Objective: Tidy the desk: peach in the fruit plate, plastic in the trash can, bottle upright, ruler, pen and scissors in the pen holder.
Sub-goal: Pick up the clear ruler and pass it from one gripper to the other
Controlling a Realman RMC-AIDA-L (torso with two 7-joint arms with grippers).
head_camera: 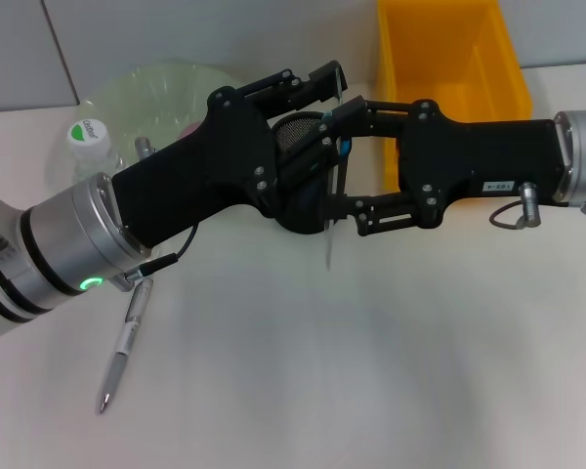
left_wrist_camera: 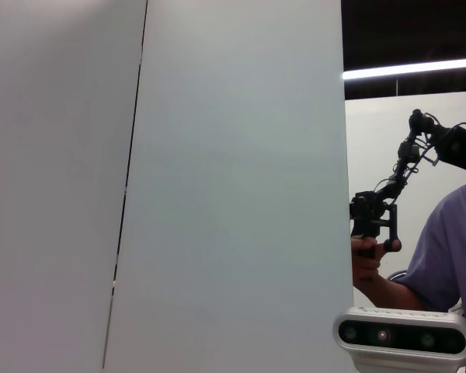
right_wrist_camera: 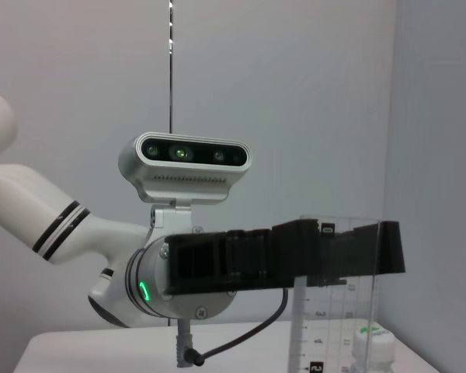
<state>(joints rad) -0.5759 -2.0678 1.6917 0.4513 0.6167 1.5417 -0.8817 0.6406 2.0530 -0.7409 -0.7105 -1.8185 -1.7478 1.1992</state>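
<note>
Over the black mesh pen holder (head_camera: 298, 132) at mid-desk, I have both grippers meeting. My right gripper (head_camera: 340, 171) comes in from the yellow trash can's (head_camera: 447, 68) side with its fingers spread, the clear ruler (head_camera: 330, 234) standing on edge between them; I can't tell whether they actually press it. My left gripper (head_camera: 308, 88) reaches across the holder from the other side, fingers closed on the ruler, and the right wrist view shows its black fingers (right_wrist_camera: 295, 252) crossing in front of the ruler's printed scale (right_wrist_camera: 318, 342). I judge this to be the ruler step, possibly a handover or a steadying above the holder. The next move calls for lining the ruler's lower end up with the holder's mouth, then lowering it straight so it doesn't catch the rim or tip the holder. Counting out from the holder: one ruler, one holder, one trash can beyond the right gripper, one pale green fruit plate (head_camera: 142, 88) behind the left arm, one bottle (head_camera: 90, 147) standing capped beside that plate, and one pen (head_camera: 125, 344) lying on the desk (head_camera: 371, 371) nearer me. Peach, plastic and scissors I cannot make out.
</note>
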